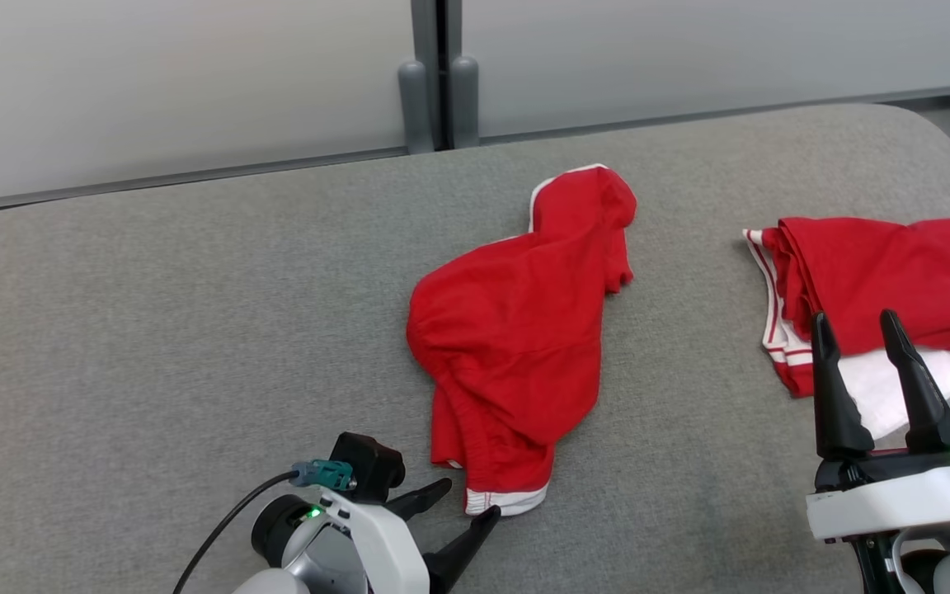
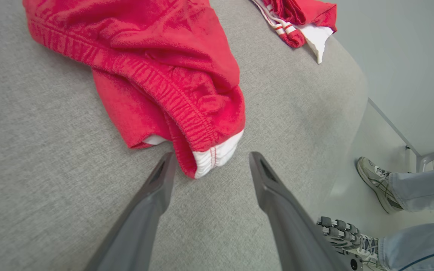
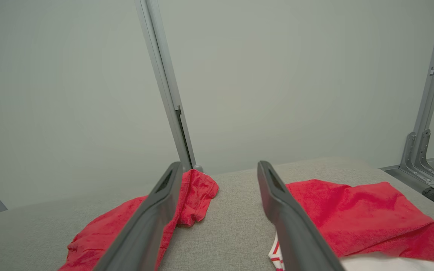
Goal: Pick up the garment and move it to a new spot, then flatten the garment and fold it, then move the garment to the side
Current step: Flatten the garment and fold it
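A crumpled red garment (image 1: 516, 330) with a white hem lies in the middle of the grey padded surface (image 1: 153, 330). My left gripper (image 1: 472, 497) is at the lower left, low over the surface, open, its fingertips just short of the garment's near white-hemmed corner. In the left wrist view that corner of the garment (image 2: 156, 49) sits between and just ahead of the left gripper (image 2: 212, 156) tips, with nothing clasped. My right gripper (image 1: 853, 316) stands open at the lower right, fingers upward, holding nothing. The right wrist view has the right gripper (image 3: 219, 165) above the surface with the garment (image 3: 96, 233) behind its left finger.
A second red and white garment (image 1: 879, 264), folded, lies at the right end of the surface (image 3: 352, 210). Pale wall panels with grey posts (image 1: 438, 82) run behind the surface. A person's shoes (image 2: 375, 184) are on the floor beyond the surface's rounded edge.
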Controlling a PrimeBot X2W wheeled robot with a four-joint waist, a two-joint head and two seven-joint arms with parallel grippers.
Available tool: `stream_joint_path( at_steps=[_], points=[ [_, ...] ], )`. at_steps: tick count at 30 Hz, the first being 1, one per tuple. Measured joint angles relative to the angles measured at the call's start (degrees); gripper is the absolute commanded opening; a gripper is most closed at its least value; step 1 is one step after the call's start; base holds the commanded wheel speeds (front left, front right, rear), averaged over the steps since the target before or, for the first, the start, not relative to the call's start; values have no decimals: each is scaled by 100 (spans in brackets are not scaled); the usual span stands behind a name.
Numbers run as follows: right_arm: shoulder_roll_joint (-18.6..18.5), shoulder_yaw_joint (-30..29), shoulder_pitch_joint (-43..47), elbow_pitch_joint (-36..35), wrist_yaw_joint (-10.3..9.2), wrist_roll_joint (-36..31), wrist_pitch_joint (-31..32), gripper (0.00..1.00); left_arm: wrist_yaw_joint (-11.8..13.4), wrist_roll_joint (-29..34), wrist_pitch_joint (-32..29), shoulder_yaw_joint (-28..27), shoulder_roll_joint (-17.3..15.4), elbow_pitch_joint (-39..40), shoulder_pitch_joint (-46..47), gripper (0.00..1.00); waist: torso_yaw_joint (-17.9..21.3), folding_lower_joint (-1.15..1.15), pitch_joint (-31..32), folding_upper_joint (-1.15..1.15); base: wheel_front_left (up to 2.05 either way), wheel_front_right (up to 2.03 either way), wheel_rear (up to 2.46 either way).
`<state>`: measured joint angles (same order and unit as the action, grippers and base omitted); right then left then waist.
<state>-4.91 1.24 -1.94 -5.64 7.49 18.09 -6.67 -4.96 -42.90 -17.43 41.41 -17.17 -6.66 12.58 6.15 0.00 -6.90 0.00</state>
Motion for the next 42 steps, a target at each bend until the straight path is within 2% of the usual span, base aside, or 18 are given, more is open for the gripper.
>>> stream_joint_path(
  at_steps=[5, 6, 7, 8, 9, 10, 17, 22, 27, 31, 37, 39, 40, 41, 42],
  points=[
    [18, 2, -67, 68, 0, 1, -64, 100, -113, -59, 9, 137, 138, -502, 271, 100, 175, 0, -184, 0, 0, 0, 0],
    [23, -5, -97, 88, 0, -1, -94, 100, -152, -81, 40, 175, 169, -627, 338, 86, 212, 0, -222, 0, 0, 0, 0],
    [24, -12, -101, 97, 0, -4, -100, 100, -156, -93, 58, 207, 172, -675, 360, 86, 219, 0, -228, 0, 0, 0, 0],
    [26, -21, -100, 108, 0, -8, -101, 100, -163, -93, 108, 232, 177, -697, 380, 64, 215, 0, -223, 0, 0, 0, 0],
    [30, -30, -100, 113, 0, -10, -110, 100, -181, -93, 157, 243, 179, -693, 408, 6, 207, 0, -214, 0, 0, 0, 0],
    [34, -42, -100, 119, 0, -21, -118, 100, -188, -93, 183, 256, 178, -682, 433, 0, 193, 0, -199, 0, 0, 0, 0],
    [33, -47, -81, 156, 0, -43, -111, 100, -137, -47, 469, 186, 112, -400, 432, 0, 33, 0, -36, 0, 0, 0, 0],
    [20, -41, -41, 134, 0, -46, -44, 100, 189, -257, 651, -275, -62, 100, 308, 0, -126, 0, 83, 0, 0, 0, 0],
    [-47, -16, -12, 110, 0, -41, 23, 100, 538, -492, 748, -879, -475, 281, 117, 0, -218, 0, 92, 0, 0, 0, 0],
    [-81, 25, -12, 104, 0, -35, 69, 100, 742, -614, 894, -1243, -700, -38, -18, 0, -215, 0, 58, 0, 0, 0, 0],
    [-140, 89, -20, 101, 0, -21, 145, 100, 1016, -570, 1238, -1522, -753, -886, -37, 0, -159, 0, -9, 0, 0, 0, 0],
    [-163, 91, -24, 97, 0, -21, 164, 100, 1035, -491, 1354, -1539, -777, -1135, -13, 0, -143, 0, -23, 0, 0, 0, 0],
    [-175, 82, -24, 96, 0, -21, 175, 100, 1035, -472, 1391, -1532, -775, -1244, 7, 16, -139, 0, -28, 0, 0, 0, 0],
    [-183, 77, -23, 97, 0, -20, 193, 100, 1043, -441, 1418, -1523, -766, -1357, 34, 55, -140, 0, -27, 0, 0, 0, 0],
    [-190, 69, -23, 96, 0, -20, 203, 100, 1057, -416, 1450, -1518, -762, -1468, 56, 100, -144, 0, -22, 0, 0, 0, 0]
  ],
)
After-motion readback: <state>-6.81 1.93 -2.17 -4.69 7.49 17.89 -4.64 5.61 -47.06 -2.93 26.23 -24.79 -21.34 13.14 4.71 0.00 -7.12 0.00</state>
